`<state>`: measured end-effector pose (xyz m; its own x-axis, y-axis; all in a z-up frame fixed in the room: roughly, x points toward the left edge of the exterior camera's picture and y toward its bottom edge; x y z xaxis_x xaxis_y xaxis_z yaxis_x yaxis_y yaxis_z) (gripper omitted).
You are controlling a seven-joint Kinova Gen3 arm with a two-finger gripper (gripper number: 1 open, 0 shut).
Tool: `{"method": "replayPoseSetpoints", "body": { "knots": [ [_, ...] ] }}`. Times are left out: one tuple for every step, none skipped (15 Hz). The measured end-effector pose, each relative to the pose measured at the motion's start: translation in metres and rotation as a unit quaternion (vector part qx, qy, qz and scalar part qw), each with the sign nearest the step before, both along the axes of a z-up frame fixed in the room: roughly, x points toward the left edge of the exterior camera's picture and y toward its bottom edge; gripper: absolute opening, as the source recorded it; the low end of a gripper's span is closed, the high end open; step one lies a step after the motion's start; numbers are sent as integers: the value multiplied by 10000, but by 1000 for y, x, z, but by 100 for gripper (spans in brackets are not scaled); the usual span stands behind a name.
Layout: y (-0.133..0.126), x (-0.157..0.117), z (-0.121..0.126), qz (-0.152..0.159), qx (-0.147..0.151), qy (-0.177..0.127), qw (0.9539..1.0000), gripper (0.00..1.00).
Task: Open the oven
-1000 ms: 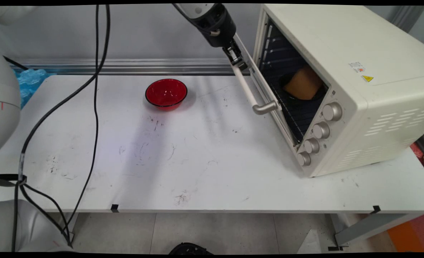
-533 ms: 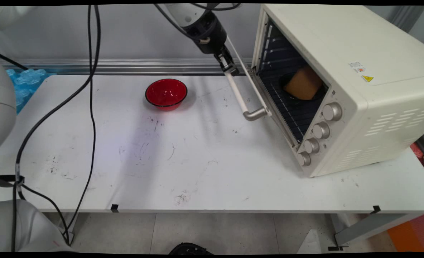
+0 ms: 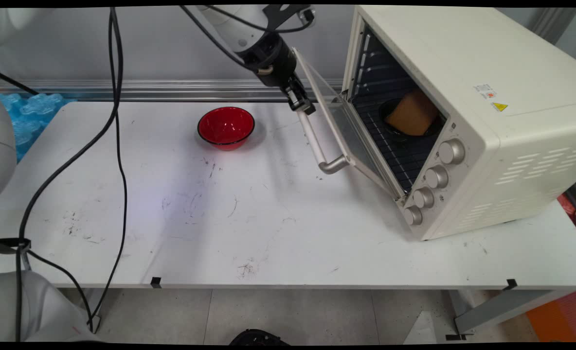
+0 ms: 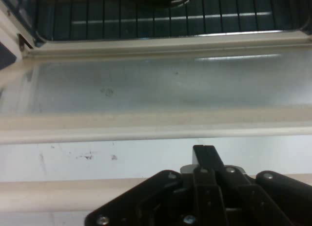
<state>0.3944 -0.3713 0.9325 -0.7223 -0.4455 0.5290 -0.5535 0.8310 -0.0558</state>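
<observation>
A cream toaster oven (image 3: 468, 97) stands on the right of the table, its glass door (image 3: 339, 121) hanging partly open toward the left. My gripper (image 3: 301, 104) is shut on the far end of the door's cream handle (image 3: 317, 146). Inside, on the wire rack (image 3: 405, 155), an orange-brown block (image 3: 412, 114) sits in a dark dish. In the hand view my gripper (image 4: 207, 160) closes over the handle bar (image 4: 73, 194), with the door glass (image 4: 156, 84) and the rack (image 4: 146, 16) beyond it.
A red bowl (image 3: 225, 126) sits at the back of the table, left of the gripper. Black cables (image 3: 117, 146) hang down over the table's left side. Blue wrapping (image 3: 30, 109) lies at the far left edge.
The gripper has moved left and down with the handle in it. The oven door has swung further open.
</observation>
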Motion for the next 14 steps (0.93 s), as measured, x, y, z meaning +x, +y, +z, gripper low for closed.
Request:
{"method": "replayPoseSetpoints", "body": {
  "knots": [
    [3, 2, -3, 0, 10, -2, 10000, 0],
    [5, 4, -6, 3, 16, -5, 10000, 0],
    [6, 6, -8, 6, 18, -9, 10000, 0],
    [9, 8, -10, 5, 22, -15, 10000, 0],
    [12, 11, -14, 1, 20, -23, 10000, 0],
    [14, 14, -17, -1, 15, -29, 10000, 0],
    [17, 17, -21, -3, 10, -35, 10000, 0],
    [18, 19, -23, -6, 5, -38, 10000, 0],
    [21, 21, -27, -10, 1, -43, 10000, 0],
    [23, 23, -29, -16, 1, -46, 10000, 0],
    [25, 25, -33, -30, 0, -52, 10000, 0],
    [28, 28, -38, -40, 0, -59, 10000, 0],
    [31, 31, -42, -52, 4, -71, 10000, 0],
    [33, 33, -45, -66, 4, -81, 9999, 0]
  ]
}}
